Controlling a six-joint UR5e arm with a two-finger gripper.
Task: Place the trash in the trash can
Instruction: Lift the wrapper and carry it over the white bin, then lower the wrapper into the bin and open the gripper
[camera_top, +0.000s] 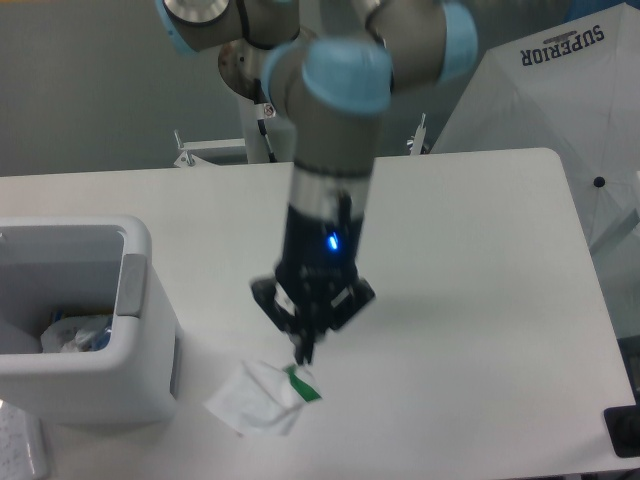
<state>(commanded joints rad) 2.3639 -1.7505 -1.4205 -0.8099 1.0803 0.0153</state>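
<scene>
Trash is what we follow here, in two pieces. From the fixed camera we see one white wad already lying inside the trash can, low against its inner wall, with something blue beside it. We judge this half of the task as done.

The second wad, the one with the green stripe, hangs from the gripper above the front part of the tabletop, just to the right of the bin. The fingers are pinched together on its upper right corner, at the green stripe, so we say the gripper is gripping this wad. Whether the lowest part of the paper touches the table or hangs just above it, we cannot tell.

The paper looks flattened and stretched. Its long axis runs on a slant, from the green stripe at the upper right down to the lower left, toward the front edge of the table.

What is left, in our judgement: carry this wad left over the rim and release it inside.
</scene>
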